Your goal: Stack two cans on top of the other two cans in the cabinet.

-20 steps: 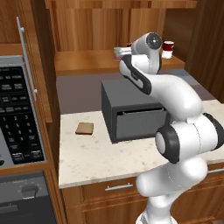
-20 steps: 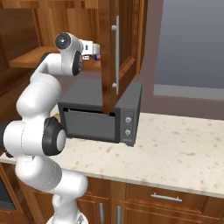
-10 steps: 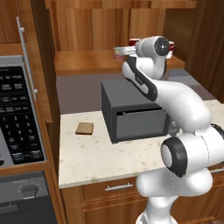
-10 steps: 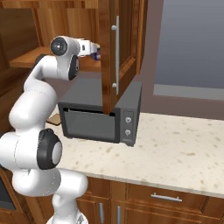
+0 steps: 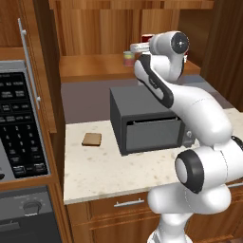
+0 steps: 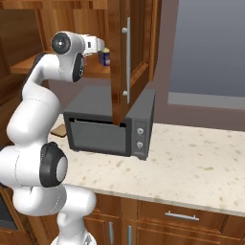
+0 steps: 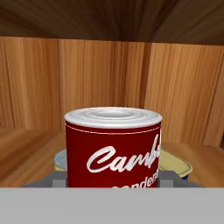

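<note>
Red-and-white soup can (image 7: 113,146): upright, centred close before the hand camera, wood-grain cabinet (image 7: 109,78) back behind it; a yellow-lidded tin (image 7: 175,162) sits behind at its right. Fingers: tips showing on either side of the soup can, grip cannot be told. Left base view: grey banded can (image 5: 128,58) on cabinet shelf. Right base view: dark blue can (image 6: 105,57). Oven (image 5: 147,124) on worktop (image 6: 201,162).
</note>
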